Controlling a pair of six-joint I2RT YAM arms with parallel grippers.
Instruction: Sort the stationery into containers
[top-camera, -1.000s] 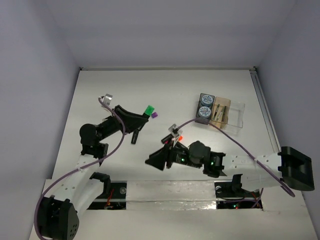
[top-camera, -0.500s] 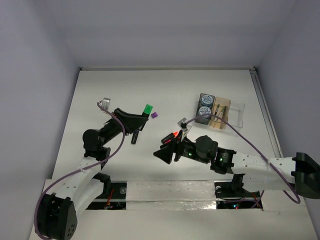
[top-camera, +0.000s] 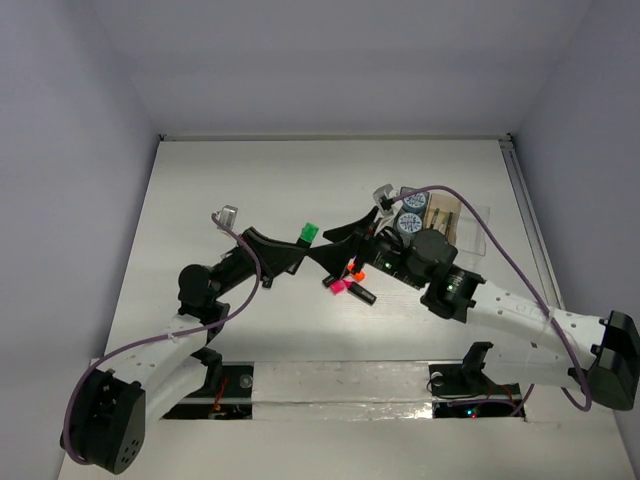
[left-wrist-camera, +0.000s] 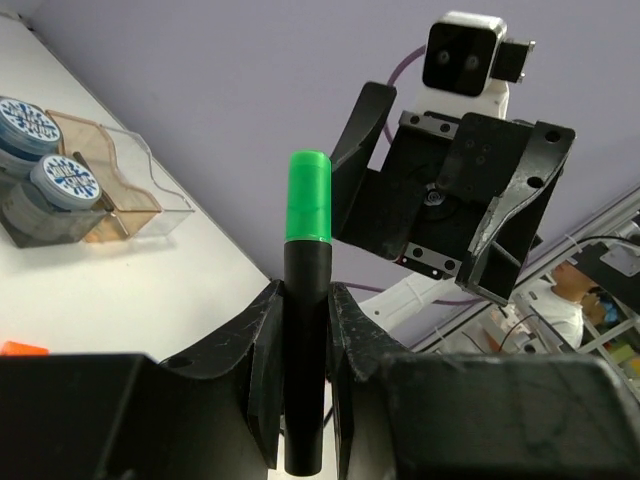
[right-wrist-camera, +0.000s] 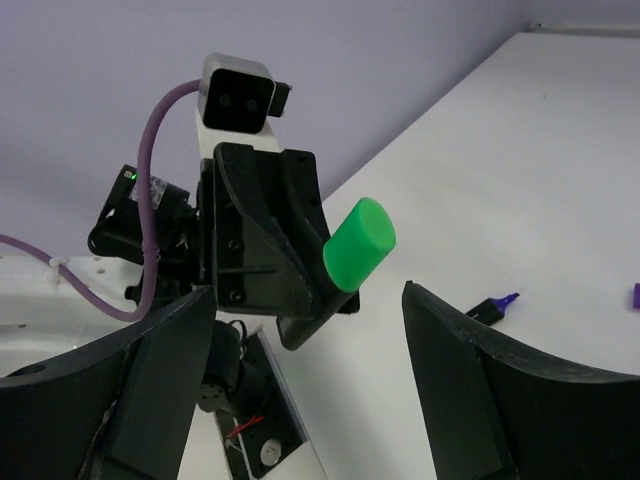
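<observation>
Green-capped highlighter (left-wrist-camera: 306, 300): tilted in mid-air above the tabletop (top-camera: 250, 180). Its black body is pinched in the left jaws, which are nearly closed around it, and the cap stands clear above them. Right jaws are wide open and empty, facing the cap head-on and apart from it.

Judged step: handover to the right arm, which sits nearer the clear box (top-camera: 470, 228).

To do it well:
- Centre the cap between the right jaws.
- Close squarely, without touching the left jaws.
- Release left only once the right grip is firm.

Risk: the cap pulling off.

Black right gripper (left-wrist-camera: 435, 195) under a white-cased camera (left-wrist-camera: 466, 55) — white arm links (top-camera: 520, 318), black joints, purple cable (top-camera: 497, 262).
</observation>
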